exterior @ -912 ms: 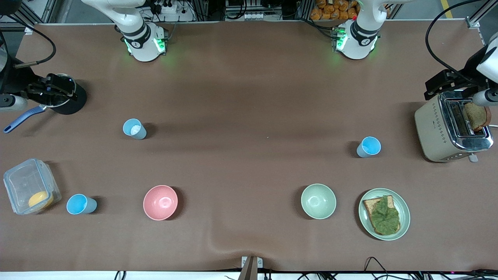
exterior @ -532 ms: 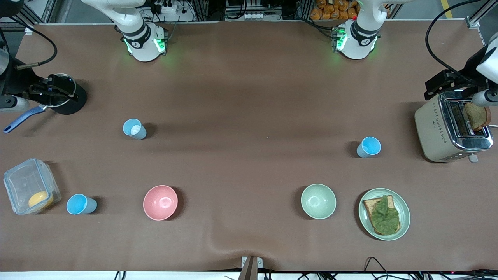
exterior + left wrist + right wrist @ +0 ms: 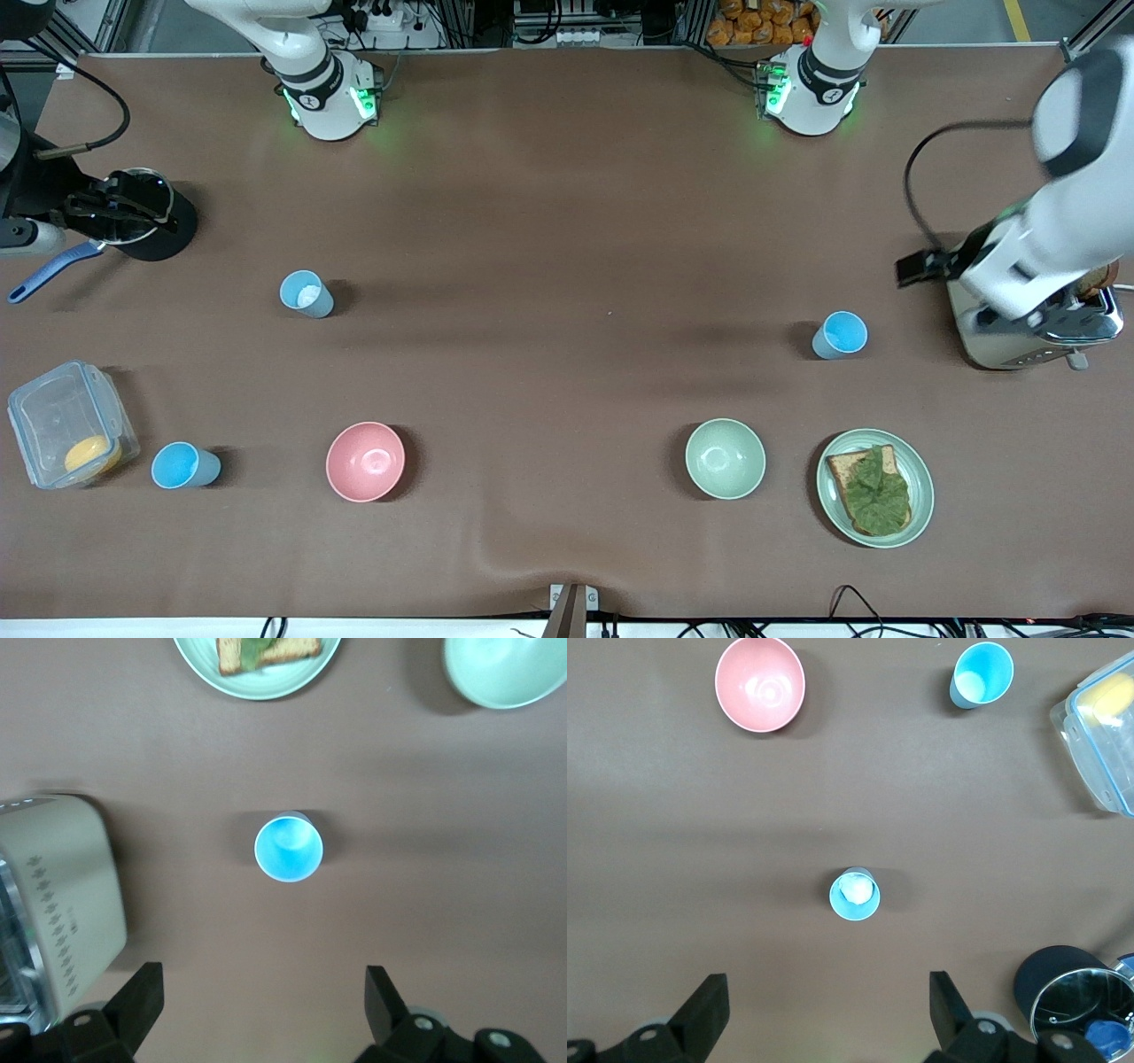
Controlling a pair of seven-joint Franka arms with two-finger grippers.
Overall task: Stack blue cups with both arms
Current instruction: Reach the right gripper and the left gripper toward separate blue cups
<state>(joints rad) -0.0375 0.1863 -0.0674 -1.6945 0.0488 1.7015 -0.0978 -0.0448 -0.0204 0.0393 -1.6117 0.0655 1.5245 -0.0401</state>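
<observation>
Front view: 3 cups are counted, 1 [image 3: 838, 335] near the toaster [image 3: 1028, 330], 1 [image 3: 306, 294] mid-table with a whitish patch, 1 [image 3: 184, 466] beside a box [image 3: 66, 427]. 2 bowls [image 3: 365, 461] [image 3: 725, 458] are well apart. Left gripper [image 3: 261, 1010] and right gripper [image 3: 827, 1014] are spread wide, nothing held.

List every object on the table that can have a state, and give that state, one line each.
Cup with whitish patch: upright, unstacked.
Cup beside the container: upright, unstacked.
Cup near the toaster: upright, unstacked.
Pink bowl: upright, empty.
Pale green bowl: upright, empty.
Clear container: holds something yellow.
Left gripper: open.
Right gripper: open.
</observation>
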